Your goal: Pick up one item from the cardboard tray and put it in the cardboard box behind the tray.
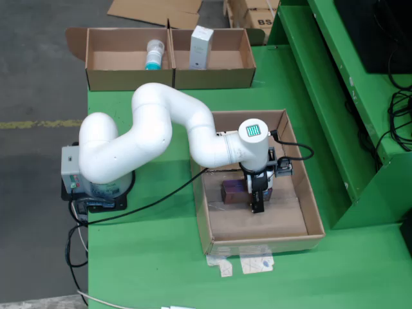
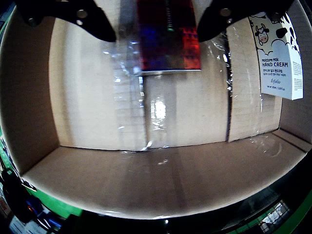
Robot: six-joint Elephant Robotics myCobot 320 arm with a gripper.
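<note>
the gripper [image 2: 156, 22] hung spread wide over the dark red box [image 2: 168, 36], a finger either side, nothing clenched yet. that box lay flat on the cardboard tray [image 1: 309, 206] floor. looked light, stiff, glossy and maybe slippery; best pinched across its narrow sides.

Green table [image 1: 154, 257], grey concrete floor [image 1: 38, 77] with faded yellow line [image 1: 38, 123], perhaps green shelving [image 1: 335, 84] at right
</note>
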